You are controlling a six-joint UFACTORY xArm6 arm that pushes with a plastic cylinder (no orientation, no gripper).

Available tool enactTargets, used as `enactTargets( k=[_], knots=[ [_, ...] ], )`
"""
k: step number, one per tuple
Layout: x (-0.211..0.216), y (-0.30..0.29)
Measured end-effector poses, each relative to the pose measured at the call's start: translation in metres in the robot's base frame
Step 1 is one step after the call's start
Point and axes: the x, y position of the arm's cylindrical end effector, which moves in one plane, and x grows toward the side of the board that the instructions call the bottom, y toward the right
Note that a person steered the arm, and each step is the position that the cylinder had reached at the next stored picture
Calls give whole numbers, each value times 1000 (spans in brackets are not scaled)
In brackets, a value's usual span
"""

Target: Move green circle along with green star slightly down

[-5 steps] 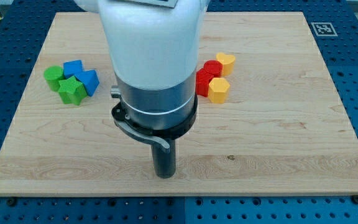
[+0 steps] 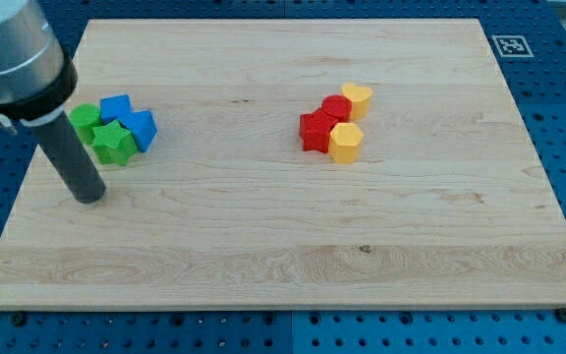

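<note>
The green circle (image 2: 85, 119) and the green star (image 2: 114, 144) sit at the board's left, packed together with two blue blocks. The rod comes down from the view's top left, and my tip (image 2: 88, 197) rests on the board just below and left of the green star, apart from it by a small gap. The rod's upper part covers the left edge of the green circle.
Two blue blocks (image 2: 116, 106) (image 2: 140, 128) touch the green ones on their right. A cluster of two red blocks (image 2: 315, 131) (image 2: 338, 107) and two yellow blocks (image 2: 359, 97) (image 2: 345, 143) lies right of centre. The wooden board (image 2: 283, 246) has a marker tag (image 2: 512, 45) at its top right.
The arm has swung from the board's middle bottom far to the left; my tip now sits beside the green blocks. No block has moved.
</note>
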Motion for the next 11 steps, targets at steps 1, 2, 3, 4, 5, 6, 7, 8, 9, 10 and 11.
enactTargets(
  k=[1, 2, 3, 4, 5, 6, 7, 8, 9, 10, 11],
  knots=[
    [-30, -39],
    [-46, -61],
    [-68, -61],
    [-110, -61],
    [-110, -61],
    [-102, -40],
    [-89, -25],
    [-86, -10],
    [-82, 11],
    [-76, 54],
    [-74, 115]
  ],
)
